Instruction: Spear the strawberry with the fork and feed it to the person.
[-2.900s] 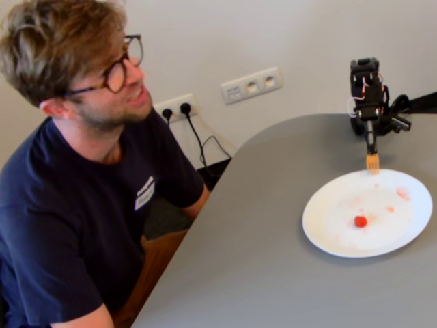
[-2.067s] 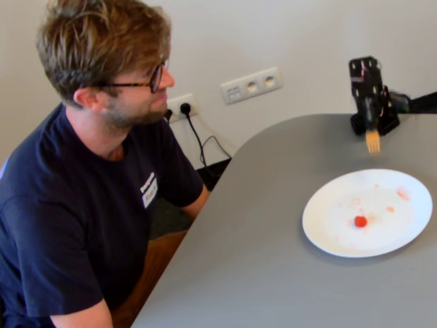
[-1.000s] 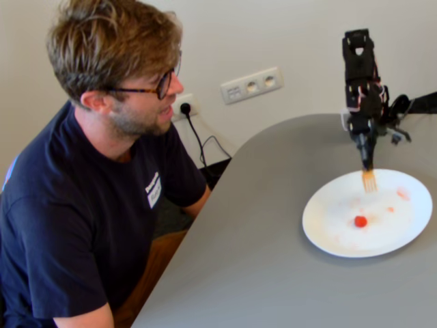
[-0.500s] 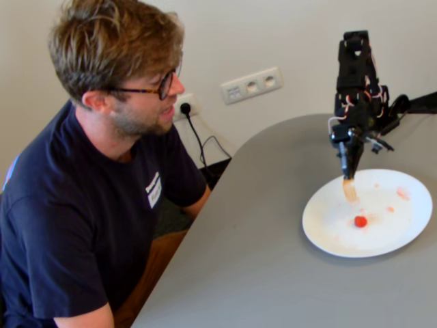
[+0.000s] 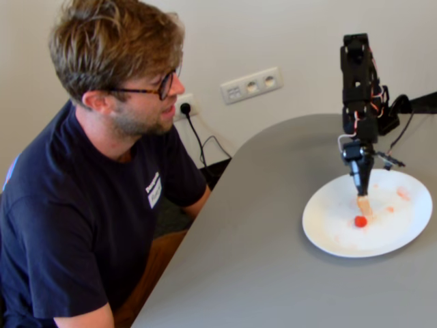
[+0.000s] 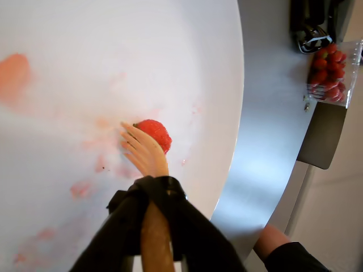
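The strawberry (image 5: 360, 221) is a small red piece on the white plate (image 5: 328, 239), and it also shows in the wrist view (image 6: 157, 133). My gripper (image 5: 360, 179) is shut on the fork (image 5: 364, 204) and holds it pointing down. In the wrist view the black jaws (image 6: 153, 195) wrap the fork's stem. The pale fork head (image 6: 144, 154) has its tines against the strawberry's left side; I cannot tell whether they pierce it. The person (image 5: 102, 171) sits at the left and looks toward the plate (image 6: 142, 56).
The plate lies on a grey rounded table (image 5: 259, 239) and bears pink smears (image 6: 14, 73). A clear box of strawberries (image 6: 330, 71) stands off the plate. Wall sockets (image 5: 251, 85) and a plugged cable (image 5: 185, 109) are behind. The person's arm (image 6: 283, 255) shows below the table edge.
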### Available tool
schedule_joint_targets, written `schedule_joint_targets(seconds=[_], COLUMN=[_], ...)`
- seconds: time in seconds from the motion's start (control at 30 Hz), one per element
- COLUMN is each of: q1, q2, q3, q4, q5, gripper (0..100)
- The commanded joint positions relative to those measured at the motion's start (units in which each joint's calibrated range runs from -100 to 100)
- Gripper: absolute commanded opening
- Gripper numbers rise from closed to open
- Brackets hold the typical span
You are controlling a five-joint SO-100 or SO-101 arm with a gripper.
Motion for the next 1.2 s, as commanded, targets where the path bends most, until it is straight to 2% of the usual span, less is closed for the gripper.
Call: schedule_joint_targets(seconds=[0.0,0.23,0.47,0.73,1.17], q1=[-0.32,-0.47,0.20,2.36,2.14], q2=[-0.34,-7.71,-8.39,-2.80,3.13], q3=[-0.91,-0.73,-1.00,-6.59,-5.41], q4=[-0.21,0.14,-0.74,-2.39,-2.39], q5=[0.10,0.10,0.05,-0.27,-0.06], gripper=[1,1,1,1,1])
